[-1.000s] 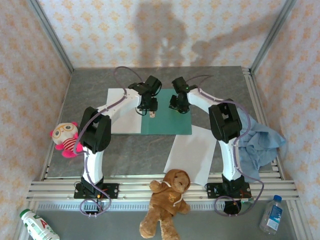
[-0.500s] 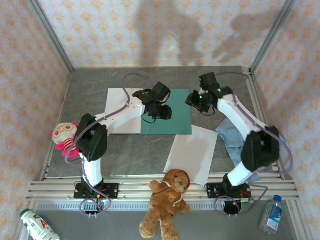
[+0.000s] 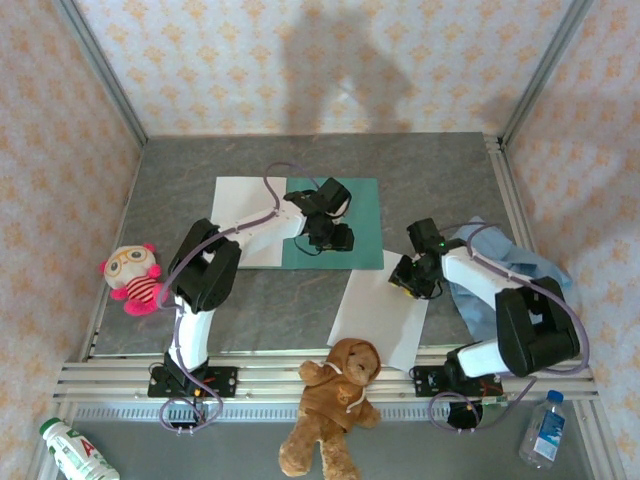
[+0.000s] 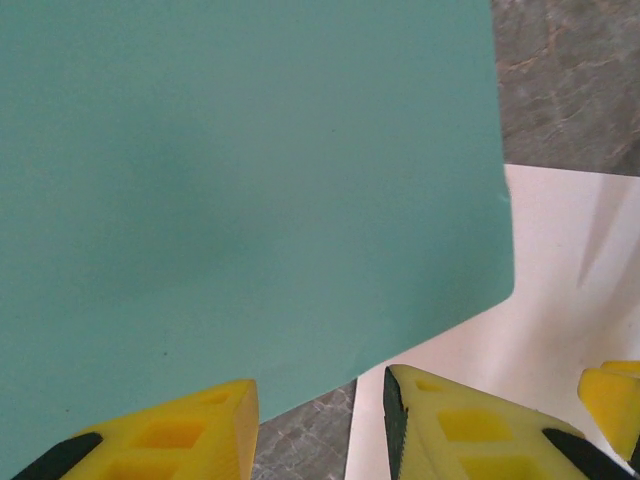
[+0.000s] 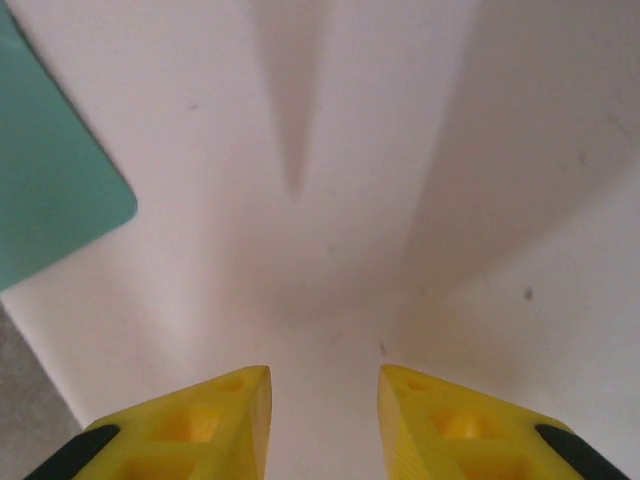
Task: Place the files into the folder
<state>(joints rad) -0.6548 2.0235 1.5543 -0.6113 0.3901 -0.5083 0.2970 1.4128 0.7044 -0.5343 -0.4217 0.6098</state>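
progress: no file looks to be inside the folder (image 3: 362, 210) yet; it lies flat and seems shut, so both remain.
near file (image 3: 372, 318): on the tabletop (image 3: 280, 300), near side of folder, far corner touching folder's near-right corner; long axis near-to-far, slightly tilted.
right gripper (image 3: 404, 279): over that file's far edge, jaws apart, nothing between.
left gripper (image 3: 331, 238): over folder's near edge, jaws apart, empty.
far file (image 3: 245, 215): against folder's left side, edges parallel to it.

Top view overhead, from behind; wrist views close, share folder (image 3: 362, 215).
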